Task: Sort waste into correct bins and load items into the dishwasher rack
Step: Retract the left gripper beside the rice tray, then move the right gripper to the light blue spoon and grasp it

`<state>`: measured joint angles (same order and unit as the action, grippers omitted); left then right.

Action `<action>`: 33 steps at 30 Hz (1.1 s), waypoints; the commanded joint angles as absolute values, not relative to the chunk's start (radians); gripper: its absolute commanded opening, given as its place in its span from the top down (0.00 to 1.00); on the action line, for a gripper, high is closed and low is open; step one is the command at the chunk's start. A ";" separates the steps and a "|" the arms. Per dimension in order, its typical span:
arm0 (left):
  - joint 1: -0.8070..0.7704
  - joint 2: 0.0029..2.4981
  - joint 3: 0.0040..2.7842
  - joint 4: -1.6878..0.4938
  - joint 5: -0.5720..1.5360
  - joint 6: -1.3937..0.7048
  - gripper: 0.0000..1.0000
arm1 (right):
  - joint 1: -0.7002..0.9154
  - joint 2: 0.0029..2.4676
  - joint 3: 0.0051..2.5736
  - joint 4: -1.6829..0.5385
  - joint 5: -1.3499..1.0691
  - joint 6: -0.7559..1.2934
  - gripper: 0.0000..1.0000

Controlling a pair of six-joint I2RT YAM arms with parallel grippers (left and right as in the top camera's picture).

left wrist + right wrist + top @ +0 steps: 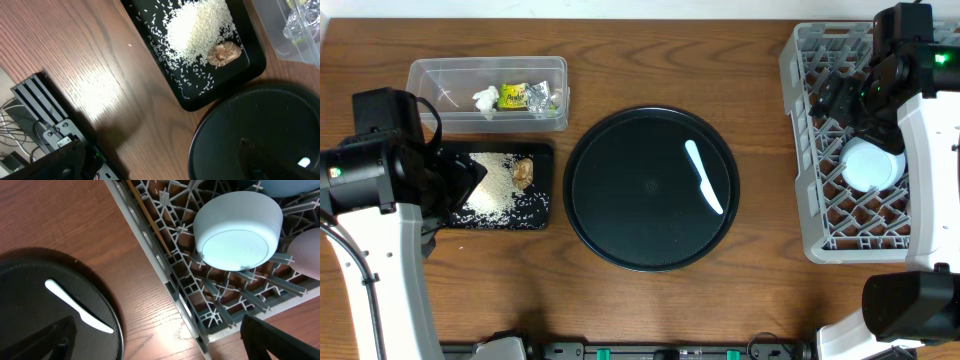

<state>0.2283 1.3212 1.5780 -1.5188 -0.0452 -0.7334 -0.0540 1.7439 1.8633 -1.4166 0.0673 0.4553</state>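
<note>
The dishwasher rack [817, 60] sat at 3 o'clock on the tabletop [720, 60], the biggest thing there. My right arm reached over it. From my right wrist I saw its grey grid [220, 295] below. My right jaws stood wide apart with nothing between them, hanging over the rack's near corner and the wood beside it.

The large round black tray [620, 200] lay in the middle of the tabletop, just beside the rack and not touching it. My left jaws were also spread wide and empty, above the bare wood and the edge of that round tray [240, 120].

At 10 o'clock was the clear tub [440, 75]. Just below it, at 9 o'clock, lay the black rectangular tray [542, 215], partly under my left arm.

In the rack the white bowl [237, 230] rested upside down among the pegs. A light blue bowl [282, 186] barely showed at 12 o'clock of it. The pink cup [306, 250] was just beside it at 3 o'clock. The thin stick [150, 217] lay along the rack's grid at 9 o'clock of the white bowl.

Loose rice [200, 25] was spread over the black rectangular tray. The brown food lump [225, 54] sat at the pile's edge.

In the tub the crumpled wrappers [527, 97] lay together, with the small tissue wad [485, 99] just beside them at 9 o'clock.
</note>
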 commanded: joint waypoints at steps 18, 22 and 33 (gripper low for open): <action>0.233 1.321 1.576 -1.525 -0.076 -0.741 0.02 | -0.047 1.747 1.866 -1.396 0.026 0.507 0.01; 0.233 1.321 1.576 -1.525 -0.076 -0.741 0.02 | -0.047 1.747 1.866 -1.496 -0.238 0.520 0.01; 0.233 1.321 1.576 -1.522 -0.076 -0.741 0.02 | 0.098 1.750 1.863 -1.513 -0.466 0.292 0.01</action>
<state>0.2283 1.3212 1.5780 -1.5181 -0.0597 -0.7334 0.0135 1.7439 1.8629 -1.5177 -0.4683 0.3973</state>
